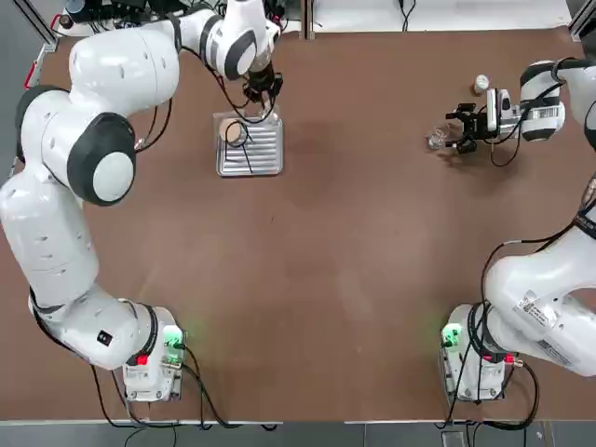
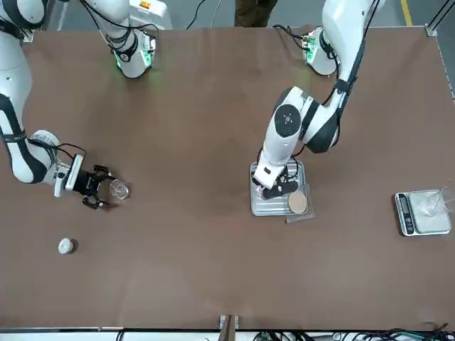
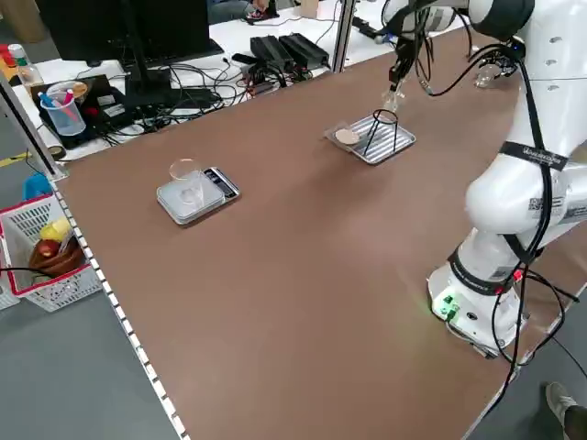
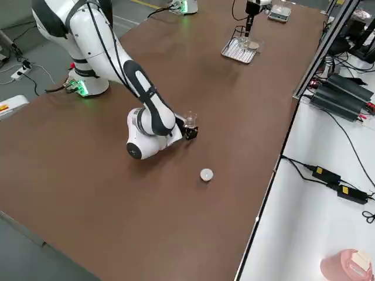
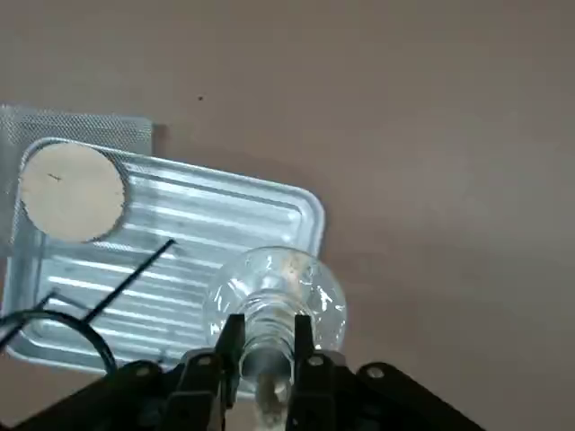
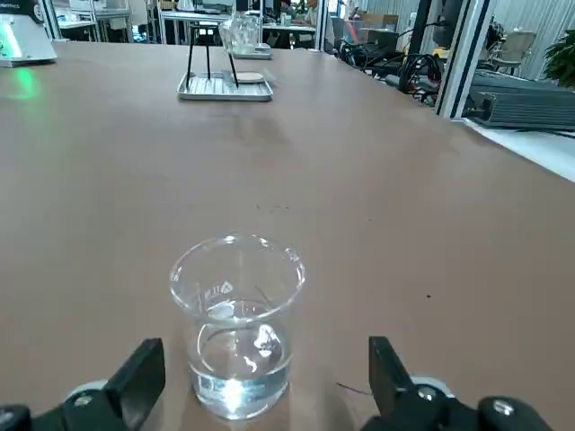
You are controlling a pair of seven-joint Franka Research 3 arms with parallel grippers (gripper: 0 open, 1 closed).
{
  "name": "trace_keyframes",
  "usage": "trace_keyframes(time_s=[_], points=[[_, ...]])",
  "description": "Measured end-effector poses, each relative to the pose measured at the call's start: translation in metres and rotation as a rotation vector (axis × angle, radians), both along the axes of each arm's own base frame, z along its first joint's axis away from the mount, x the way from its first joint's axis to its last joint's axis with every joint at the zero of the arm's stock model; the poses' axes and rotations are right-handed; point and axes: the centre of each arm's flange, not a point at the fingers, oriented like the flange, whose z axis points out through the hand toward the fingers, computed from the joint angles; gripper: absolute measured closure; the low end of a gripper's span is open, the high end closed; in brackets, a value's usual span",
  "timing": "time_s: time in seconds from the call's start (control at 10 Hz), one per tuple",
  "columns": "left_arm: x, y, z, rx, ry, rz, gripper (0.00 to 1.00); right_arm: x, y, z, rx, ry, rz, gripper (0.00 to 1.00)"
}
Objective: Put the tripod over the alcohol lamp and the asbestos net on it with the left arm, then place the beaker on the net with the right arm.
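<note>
The tripod (image 5: 131,280) stands on the ribbed tray (image 5: 260,208), inside its raised rim. The asbestos net (image 5: 99,130) overlaps one corner of this tray and goes out past the edge. Over the tray, the left gripper (image 5: 267,321) is partly closed on the neck of the alcohol lamp (image 5: 280,278), held above the table. Wide brown tabletop (image 6: 269,171) stretches from the tray to the beaker (image 6: 238,337), well apart; there the right gripper (image 6: 267,359) is wide open and holds nothing.
</note>
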Motion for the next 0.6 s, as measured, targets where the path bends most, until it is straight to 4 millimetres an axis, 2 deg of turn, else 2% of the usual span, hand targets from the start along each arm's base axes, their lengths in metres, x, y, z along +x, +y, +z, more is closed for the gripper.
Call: trace_keyframes(time_s=[0.1, 0.2, 0.5, 0.6], points=[[-0.004, -0.017, 0.012, -0.020, -0.005, 0.029, 0.74, 0.000, 0.003, -0.001, 0.004, -0.001, 0.002, 0.00], [-0.012, -0.041, 0.014, -0.034, -0.004, 0.053, 0.74, 0.000, 0.005, -0.001, 0.007, -0.003, 0.003, 0.00], [-0.052, -0.134, -0.023, -0.057, 0.035, 0.124, 0.74, 0.001, 0.008, -0.001, 0.014, -0.008, 0.002, 0.00], [-0.065, -0.159, -0.036, -0.062, 0.040, 0.121, 0.74, 0.001, 0.010, -0.002, 0.016, -0.008, 0.001, 0.00]])
